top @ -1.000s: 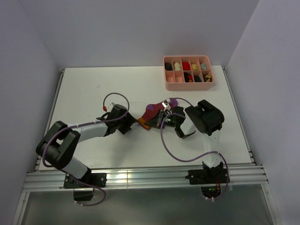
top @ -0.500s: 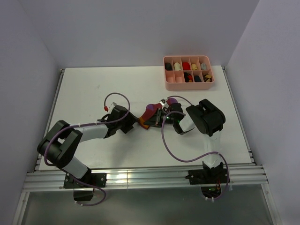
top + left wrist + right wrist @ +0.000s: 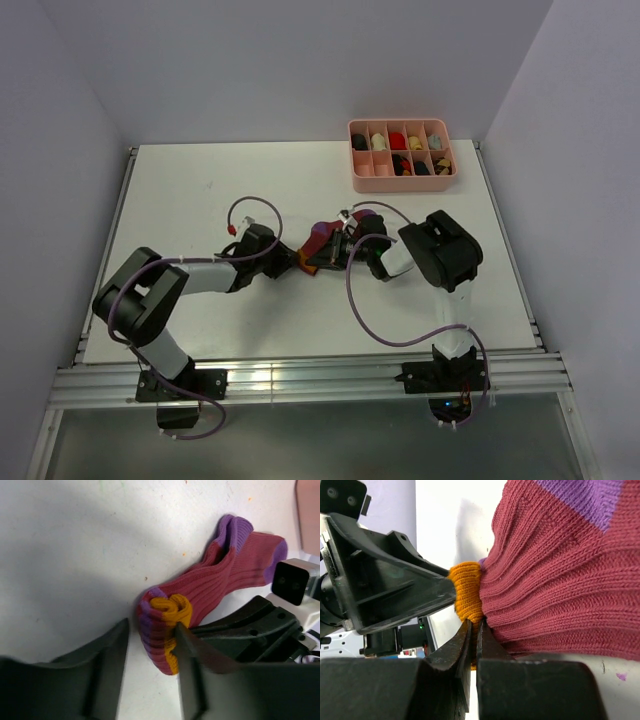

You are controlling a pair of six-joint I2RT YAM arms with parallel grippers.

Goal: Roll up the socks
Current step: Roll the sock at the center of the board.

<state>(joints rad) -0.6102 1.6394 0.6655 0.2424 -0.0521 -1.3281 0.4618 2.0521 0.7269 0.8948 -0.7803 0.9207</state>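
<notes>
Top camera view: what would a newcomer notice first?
The maroon, purple and orange socks at the centre of the table, partly rolled, with the left end effector straddling the rolled end and the right end effector pinching it. Next, the pink tray of bundles at the far right corner.

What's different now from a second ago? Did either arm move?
The left gripper slid right across the table, and its open fingers now straddle the rolled end of the sock. The right gripper edged slightly left, pinching the sock, which looks more bunched. The pink tray at the back has not moved.
</notes>
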